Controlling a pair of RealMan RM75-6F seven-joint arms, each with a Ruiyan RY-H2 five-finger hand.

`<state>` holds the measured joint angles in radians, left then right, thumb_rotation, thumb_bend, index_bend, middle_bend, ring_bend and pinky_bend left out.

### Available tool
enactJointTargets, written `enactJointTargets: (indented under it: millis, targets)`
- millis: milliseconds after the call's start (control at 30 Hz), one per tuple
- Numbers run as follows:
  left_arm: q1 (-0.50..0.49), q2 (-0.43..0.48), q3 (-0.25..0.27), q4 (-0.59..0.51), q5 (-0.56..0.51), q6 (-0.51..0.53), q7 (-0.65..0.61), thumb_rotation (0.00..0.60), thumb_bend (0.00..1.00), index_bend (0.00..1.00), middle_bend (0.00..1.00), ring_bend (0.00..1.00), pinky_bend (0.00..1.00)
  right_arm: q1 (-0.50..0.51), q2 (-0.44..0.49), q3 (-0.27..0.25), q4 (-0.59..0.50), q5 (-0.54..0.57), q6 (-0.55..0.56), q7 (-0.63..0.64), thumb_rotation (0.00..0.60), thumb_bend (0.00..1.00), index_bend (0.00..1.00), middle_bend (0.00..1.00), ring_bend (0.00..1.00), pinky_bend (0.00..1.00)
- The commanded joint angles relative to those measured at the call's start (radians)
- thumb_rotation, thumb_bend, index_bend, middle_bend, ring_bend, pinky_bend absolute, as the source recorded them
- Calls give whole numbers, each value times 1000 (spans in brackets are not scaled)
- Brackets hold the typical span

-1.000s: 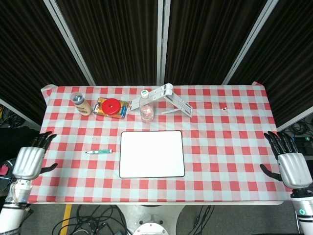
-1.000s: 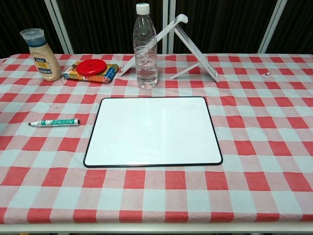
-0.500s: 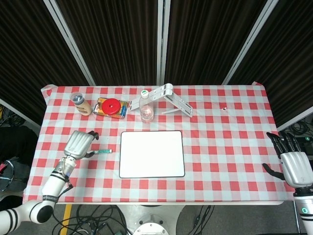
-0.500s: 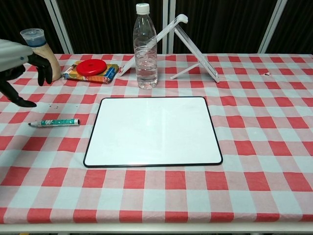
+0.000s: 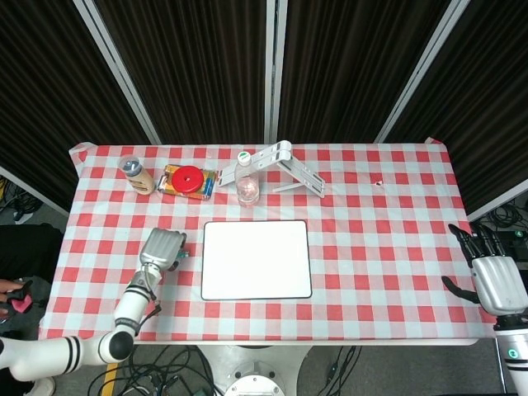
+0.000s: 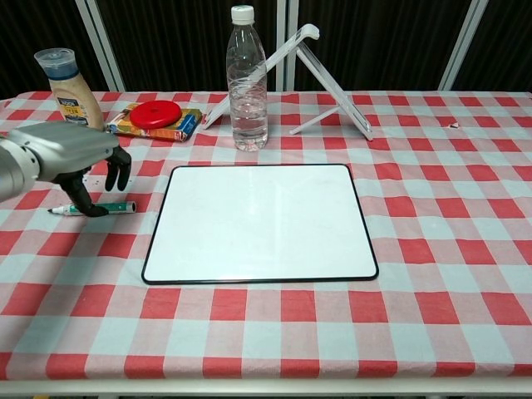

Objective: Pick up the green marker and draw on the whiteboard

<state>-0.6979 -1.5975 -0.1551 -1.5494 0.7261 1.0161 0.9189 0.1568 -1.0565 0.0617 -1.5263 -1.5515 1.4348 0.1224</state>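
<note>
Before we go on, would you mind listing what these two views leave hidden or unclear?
- Green marker: head view, almost all under the left hand; chest view, a fingertip covers its middle, contact unclear.
- Right hand: outside the chest view; head view cuts its arm off.
- Tan sauce bottle label: too small to read.

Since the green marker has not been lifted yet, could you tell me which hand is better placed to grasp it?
The left hand: it hangs right over the green marker, fingers reaching down. The right hand sits at the far table edge.
</note>
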Motion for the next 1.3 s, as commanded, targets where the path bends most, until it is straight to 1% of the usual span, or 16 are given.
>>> enactJointTargets:
  millis: [33,167,367,633,1000,1167,1300]
  targets:
    - [-32,-44,26,40,-56,35,52,600,242,455,445,892,1000,-3,1,-3,-1,4,-2,1,600,126,0,183,0,14]
    - [-37,-59,35,54,-84,56,62,600,251,456,455,894,1000,-7,0,-5,0,7,-1,5,600,127,0,184,0,13]
    - [-39,-67,39,62,-85,81,43,600,264,466,485,905,1000,-7,-3,-8,3,4,-2,7,600,127,0,184,0,13]
    - [-47,-83,43,97,-82,75,14,600,283,503,521,910,1000,-8,-5,-8,7,8,-4,9,600,126,0,183,0,14]
    - [-58,-87,48,124,-96,54,-3,600,310,508,527,910,1000,-6,-9,-7,13,15,-13,14,600,127,0,183,0,14]
    - [-58,-81,53,119,-76,45,-28,600,369,525,544,912,1000,-4,-12,-8,15,14,-17,16,600,127,0,183,0,14]
    - [-55,-66,52,104,-23,45,-73,600,400,559,573,915,1000,-2,-12,-7,15,14,-18,16,600,126,0,183,0,14]
